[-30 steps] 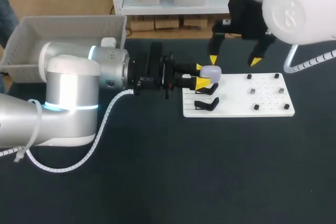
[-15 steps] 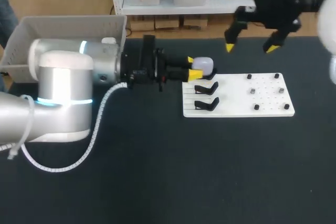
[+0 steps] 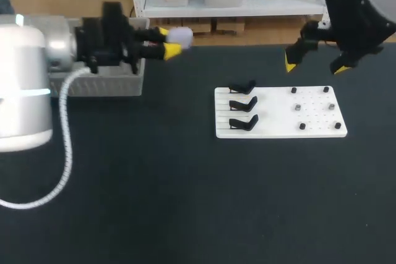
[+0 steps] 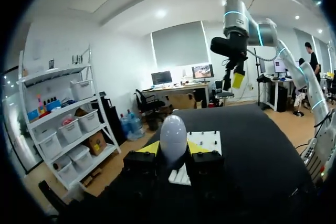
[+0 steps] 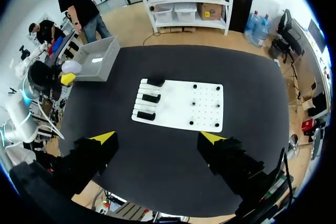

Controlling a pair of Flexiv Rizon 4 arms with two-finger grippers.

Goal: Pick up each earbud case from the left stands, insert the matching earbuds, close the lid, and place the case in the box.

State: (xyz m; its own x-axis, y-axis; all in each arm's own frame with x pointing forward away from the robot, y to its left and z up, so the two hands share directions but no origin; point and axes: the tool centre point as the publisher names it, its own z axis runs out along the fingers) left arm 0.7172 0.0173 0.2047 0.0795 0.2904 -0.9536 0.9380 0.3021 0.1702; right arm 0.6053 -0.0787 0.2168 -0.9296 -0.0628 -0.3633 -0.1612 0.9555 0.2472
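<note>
White case (image 3: 180,36) gripped by left fingers (image 3: 171,51); advise lowering it squarely inside box (image 3: 111,83) before releasing. Right fingers (image 3: 290,64) spread, empty.

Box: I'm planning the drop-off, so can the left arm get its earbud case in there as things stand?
Likely yes. The left gripper, shut on the earbud case, is just beside the box with nothing between; the right gripper hangs far off.

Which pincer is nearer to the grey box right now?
Left. The left pincer, shut on the earbud case, is just beside the grey box; the right pincer hangs by the white board, far across the table.
</note>
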